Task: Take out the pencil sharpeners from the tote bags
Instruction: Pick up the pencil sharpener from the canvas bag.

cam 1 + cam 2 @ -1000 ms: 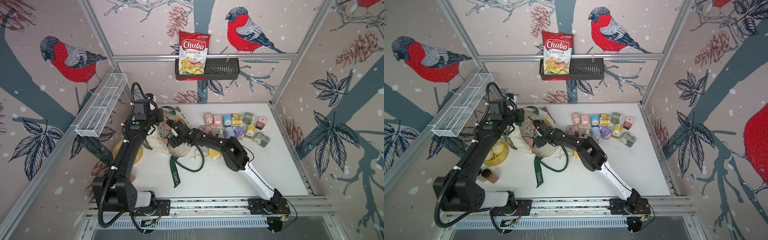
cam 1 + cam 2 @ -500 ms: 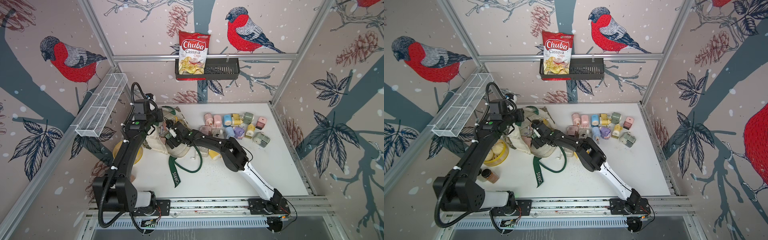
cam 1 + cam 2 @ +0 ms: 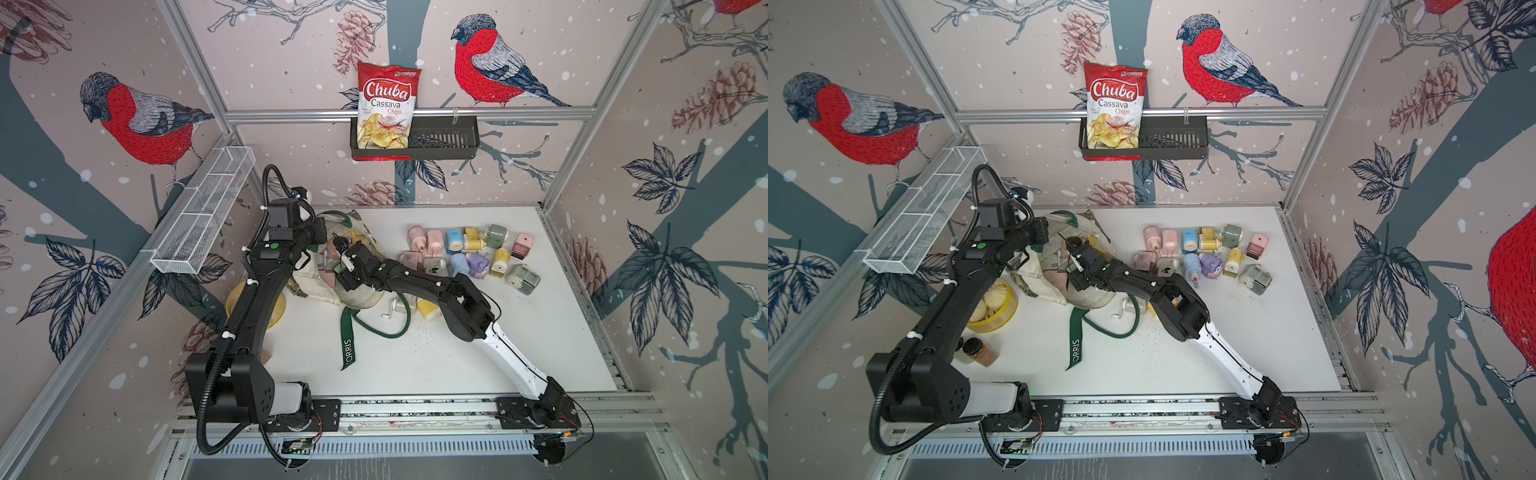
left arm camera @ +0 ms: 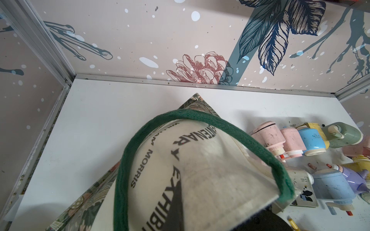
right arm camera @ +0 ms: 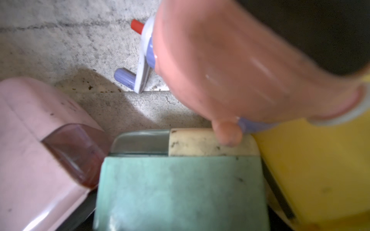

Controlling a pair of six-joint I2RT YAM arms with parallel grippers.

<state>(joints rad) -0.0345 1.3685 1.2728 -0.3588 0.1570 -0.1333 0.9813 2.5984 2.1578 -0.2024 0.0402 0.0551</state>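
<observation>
Step in hand, by my read: pull another one out of the tote bag (image 3: 312,279), which lies at 10 o'clock on the desk (image 3: 498,353). Left hand (image 4: 177,192) is clenched on the canvas by the green handle (image 4: 128,160), holding the mouth up. Right hand (image 3: 337,266) is in the mouth; jaws still well open, though I can't tell whether anything is gripped. Its camera is tight on a blurred salmon sharpener (image 5: 230,66), with a green sharpener (image 5: 180,190), pale pink sharpener (image 5: 30,150) and yellow sharpener (image 5: 320,170) packed beside it. Best to grip the green body, not the crank (image 5: 140,70), keep the mouth taut and lift clear toward 2 o'clock. Removed sharpeners (image 3: 469,253) are clustered at 1 o'clock.
</observation>
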